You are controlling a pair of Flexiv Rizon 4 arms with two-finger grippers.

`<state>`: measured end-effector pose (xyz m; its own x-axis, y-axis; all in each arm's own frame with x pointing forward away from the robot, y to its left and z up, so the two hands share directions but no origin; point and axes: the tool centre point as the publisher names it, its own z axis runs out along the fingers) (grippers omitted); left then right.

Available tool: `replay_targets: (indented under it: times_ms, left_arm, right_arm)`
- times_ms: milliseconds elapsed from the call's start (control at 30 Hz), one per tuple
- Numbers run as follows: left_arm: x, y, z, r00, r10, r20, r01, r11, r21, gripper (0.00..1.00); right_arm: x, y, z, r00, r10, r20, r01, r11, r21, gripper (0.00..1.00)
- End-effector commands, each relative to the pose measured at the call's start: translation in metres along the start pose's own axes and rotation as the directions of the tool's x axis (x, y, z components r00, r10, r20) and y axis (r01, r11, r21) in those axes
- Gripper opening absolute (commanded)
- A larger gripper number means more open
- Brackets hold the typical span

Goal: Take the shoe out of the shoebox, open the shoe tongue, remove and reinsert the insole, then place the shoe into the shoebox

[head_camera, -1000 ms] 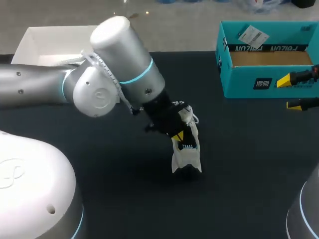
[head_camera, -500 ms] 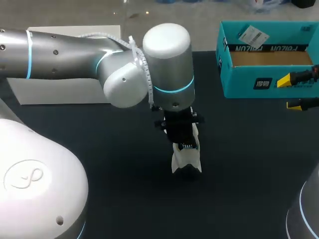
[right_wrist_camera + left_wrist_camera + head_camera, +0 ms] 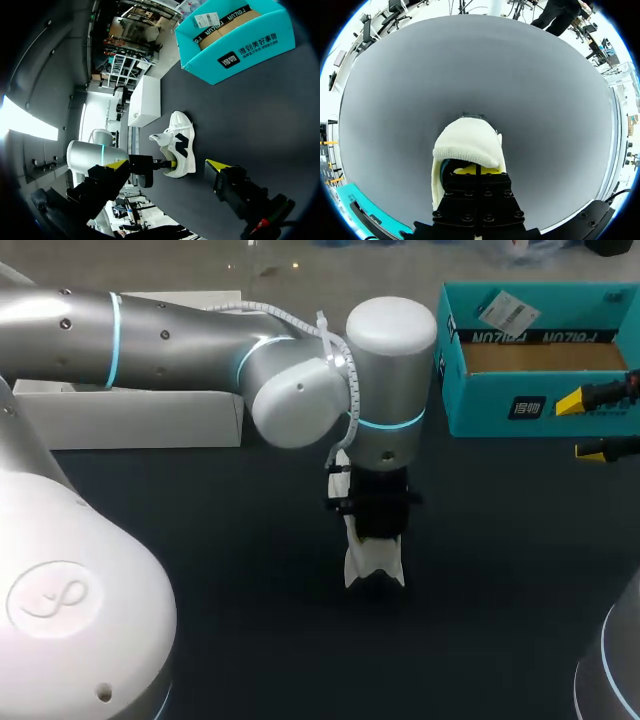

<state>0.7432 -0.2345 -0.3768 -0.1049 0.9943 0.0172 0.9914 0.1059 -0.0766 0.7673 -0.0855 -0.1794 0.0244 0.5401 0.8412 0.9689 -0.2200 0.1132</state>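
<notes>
Left end effector [image 3: 476,171] is down in the opening of the white sneaker [image 3: 467,142]; it's clenched. The sneaker stands upright near the middle of the dark worktop [image 3: 230,570], well apart from the open teal shoebox [image 3: 500,410] at the far right. Right end effector [image 3: 588,426] hangs released, holding nothing, just in front of the shoebox. A white box [image 3: 140,420] lies at far left.
</notes>
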Motion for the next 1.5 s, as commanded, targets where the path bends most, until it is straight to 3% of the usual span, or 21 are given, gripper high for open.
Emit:
replay_targets:
  times_ms: [33, 433, 733, 867, 1167, 1500]
  left_arm:
    - [-0.002, 0.0, 0.018, 1.0, -0.005, 0.024, 0.004, 0.999, 0.037, 0.0]
    - [-0.004, -0.005, 0.049, 1.0, 0.015, -0.017, -0.014, 0.997, 0.082, 0.0]
    - [0.004, -0.01, -0.004, 0.998, 0.02, 0.057, -0.022, 0.999, 0.03, 0.0]
    - [0.001, -0.005, -0.012, 0.996, 0.022, 0.086, -0.021, 1.0, -0.013, 0.0]
    - [-0.015, 0.007, 0.009, 0.996, 0.038, 0.086, -0.035, 0.999, -0.04, 0.0]
    - [-0.009, 0.007, 0.035, 0.999, 0.031, 0.022, -0.03, 0.999, -0.037, 0.0]
  right_arm:
    - [0.0, 0.0, 0.001, 1.0, 0.001, 0.002, -0.001, 1.0, 0.0, 1.0]
    - [0.0, 0.0, 0.001, 1.0, 0.001, 0.002, -0.001, 1.0, 0.0, 1.0]
    - [0.0, 0.0, 0.001, 1.0, 0.001, 0.002, -0.001, 1.0, 0.0, 1.0]
    - [0.0, 0.0, 0.001, 1.0, 0.001, 0.002, -0.001, 1.0, 0.0, 1.0]
    - [0.0, 0.0, 0.001, 1.0, 0.001, 0.002, -0.001, 1.0, 0.0, 1.0]
    - [0.0, 0.0, 0.001, 1.0, 0.001, 0.002, -0.001, 1.0, 0.0, 1.0]
